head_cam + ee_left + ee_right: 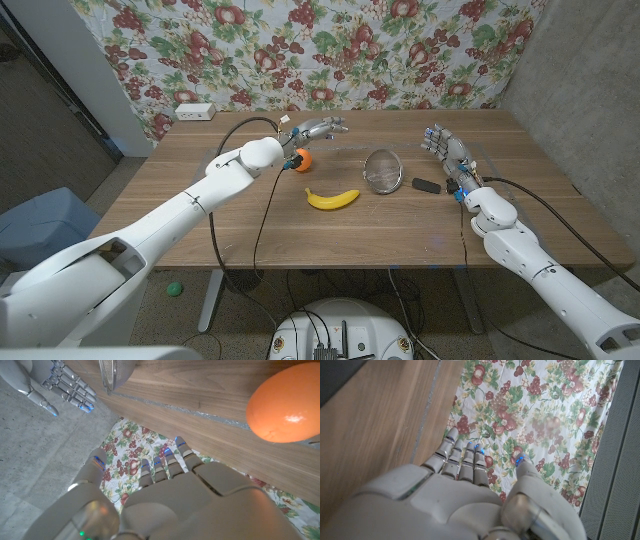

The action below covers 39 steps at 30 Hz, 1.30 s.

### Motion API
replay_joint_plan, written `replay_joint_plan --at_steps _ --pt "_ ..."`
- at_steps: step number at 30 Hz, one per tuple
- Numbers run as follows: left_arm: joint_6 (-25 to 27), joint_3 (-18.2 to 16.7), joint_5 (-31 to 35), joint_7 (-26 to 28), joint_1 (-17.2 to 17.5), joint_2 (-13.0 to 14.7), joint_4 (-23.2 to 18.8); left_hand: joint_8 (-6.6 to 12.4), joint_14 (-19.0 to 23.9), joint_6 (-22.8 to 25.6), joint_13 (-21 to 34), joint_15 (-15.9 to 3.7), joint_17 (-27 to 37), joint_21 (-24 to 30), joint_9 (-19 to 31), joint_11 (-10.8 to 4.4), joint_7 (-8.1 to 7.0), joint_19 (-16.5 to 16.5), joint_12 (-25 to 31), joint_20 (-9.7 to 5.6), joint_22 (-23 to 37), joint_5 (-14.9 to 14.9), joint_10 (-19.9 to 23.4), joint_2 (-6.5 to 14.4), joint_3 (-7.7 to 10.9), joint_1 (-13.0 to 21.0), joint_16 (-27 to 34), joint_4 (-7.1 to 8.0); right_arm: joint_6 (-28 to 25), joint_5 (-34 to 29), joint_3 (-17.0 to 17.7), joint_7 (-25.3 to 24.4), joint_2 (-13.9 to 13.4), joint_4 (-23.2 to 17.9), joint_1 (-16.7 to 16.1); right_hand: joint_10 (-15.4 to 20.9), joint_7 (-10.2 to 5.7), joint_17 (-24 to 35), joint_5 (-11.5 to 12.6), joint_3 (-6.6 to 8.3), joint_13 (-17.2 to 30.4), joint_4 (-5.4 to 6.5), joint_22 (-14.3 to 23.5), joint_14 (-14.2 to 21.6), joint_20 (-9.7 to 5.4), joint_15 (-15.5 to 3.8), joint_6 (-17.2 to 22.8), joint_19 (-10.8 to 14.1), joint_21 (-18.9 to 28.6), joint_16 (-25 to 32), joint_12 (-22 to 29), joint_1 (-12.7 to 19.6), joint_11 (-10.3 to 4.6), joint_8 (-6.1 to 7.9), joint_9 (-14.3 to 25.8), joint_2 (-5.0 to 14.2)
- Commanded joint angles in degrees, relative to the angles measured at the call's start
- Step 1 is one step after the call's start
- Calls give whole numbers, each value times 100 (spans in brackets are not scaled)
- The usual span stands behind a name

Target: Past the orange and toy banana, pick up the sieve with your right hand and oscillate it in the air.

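Head view: the sieve [383, 170] lies on the wooden table [300, 235], its black handle [425, 185] pointing toward the right hand [445, 152], probably so that hand can take it. The orange [302, 159] and banana [332, 198] sit to its left, apart from it. The right hand hovers well above the table, beyond the handle, fingers spread, holding nothing. The left hand [318, 128] reaches past the orange, open and empty.

Left wrist view: the left hand [165, 505] has extended fingers; the orange [286, 402] and the sieve's rim [114, 374] lie on the table.

Right wrist view: the right hand [470, 495] has straight fingers, its thumb set apart, nothing grasped.
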Motion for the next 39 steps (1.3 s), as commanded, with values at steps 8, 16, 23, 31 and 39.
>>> replay_joint_plan --at_steps 8,16,23,31,39 --pt "269 244 301 -132 -114 -41 -51 81 242 94 21 -13 10 -2 37 -49 32 208 1 -39 20 -3 53 -117 25 255 65 -27 75 16 43 -38 13 -8 -97 63 4 12 29 16 12 -24 14 35 -15 16 73 64 -32 31 44 -4 36 46 21 49" --pt "312 362 341 -255 -187 -126 81 106 345 149 22 -50 13 6 38 -61 19 308 9 -48 21 -12 103 -229 6 369 77 -27 123 24 40 -9 46 46 -78 68 18 4 31 20 13 -28 15 32 -13 21 85 72 -60 30 42 -7 42 46 21 49" --pt "321 446 371 -310 -237 -210 194 122 406 190 22 -74 14 9 38 -75 23 359 11 -53 22 -16 128 -297 -8 431 84 -27 146 35 35 19 68 110 -60 95 24 -1 32 23 14 -31 16 34 -13 21 95 77 -80 30 50 -9 52 46 22 49" --pt "291 539 381 -383 -279 -303 320 141 475 239 23 -92 16 7 38 -70 30 419 19 -59 24 -17 180 -383 -22 535 85 -23 189 56 57 23 75 127 -92 102 29 -7 33 25 15 -34 16 32 -11 25 109 90 -99 29 49 -13 67 48 22 49" --pt "408 596 417 -344 -252 -357 310 164 569 304 23 -105 18 12 38 -71 47 505 42 -85 28 -15 286 -456 -30 668 92 -18 229 91 80 56 74 154 -126 132 23 -15 34 28 16 -37 17 29 -14 21 133 96 -125 26 57 -16 82 53 23 47"
